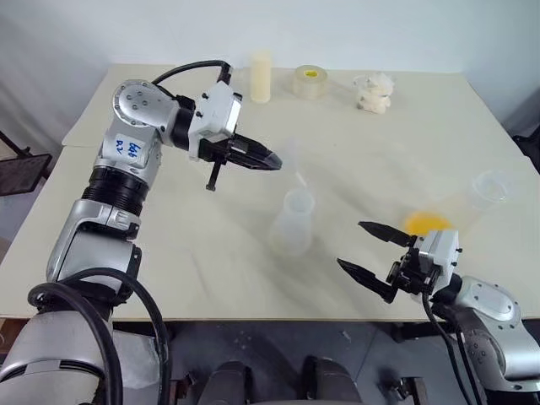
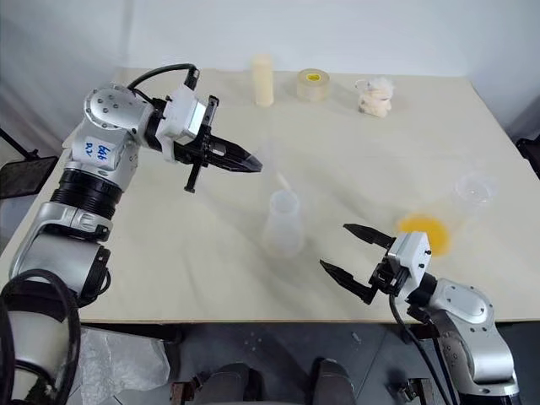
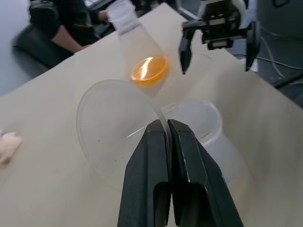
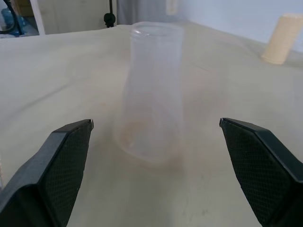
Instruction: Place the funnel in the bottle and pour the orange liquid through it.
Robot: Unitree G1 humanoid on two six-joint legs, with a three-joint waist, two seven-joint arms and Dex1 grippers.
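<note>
The left claw (image 3: 168,130) is squeezed shut on the rim of the funnel (image 3: 113,127). It holds the clear funnel up in the air, above the tabletop (image 1: 169,253). The funnel's thin spout sticks out past the claw tips and slants down toward the bottle (image 1: 292,223).

The bottle stands upright on the tabletop, just below and a little past the left claw. It is clear, with a narrow top and a wide bottom, and its mouth is open. The funnel is near the bottle's mouth but not in it.

The right claw (image 1: 369,250) is low, close to the tabletop, on the other side of the bottle. Its two black fingers (image 4: 66,161) are spread wide and hold nothing. The claw points at the bottle, which stands a little way in front of the gap between the fingers, not touching them.

Just behind the right claw lies a clear container with the orange liquid (image 1: 426,223) in it. Farther out from that claw is the container's open mouth (image 1: 494,186).

At the far edge of the tabletop, beyond the left claw, are a cream tube (image 1: 261,76), a roll of tape (image 1: 310,81) and a crumpled white lump (image 1: 374,91).
</note>
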